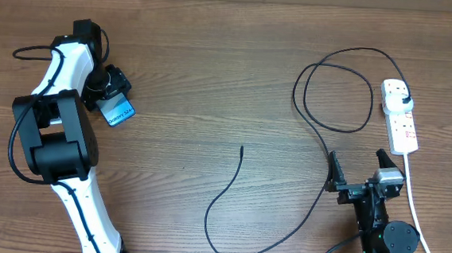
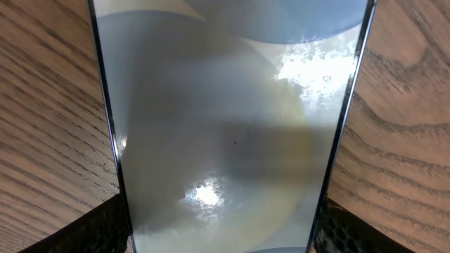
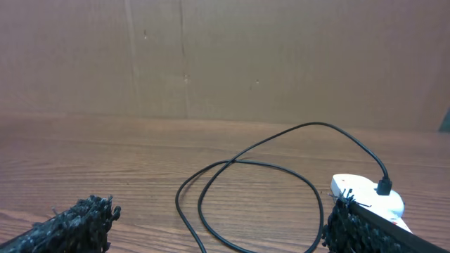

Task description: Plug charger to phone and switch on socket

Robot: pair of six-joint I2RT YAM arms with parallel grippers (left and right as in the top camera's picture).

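Phone (image 2: 232, 126) fills the left wrist view (overhead shows only one end).

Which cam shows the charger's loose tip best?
Overhead: the charger tip lies unobstructed mid-frame, whole cable traceable. Right wrist shows only its loop and plug at the socket. Left wrist shows none, just the phone.

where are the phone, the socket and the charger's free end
phone (image 1: 120, 112): overhead view, exposed screen corner
socket (image 1: 402, 123): overhead view, middle of the white strip
charger (image 1: 242, 149): overhead view, free connector tip
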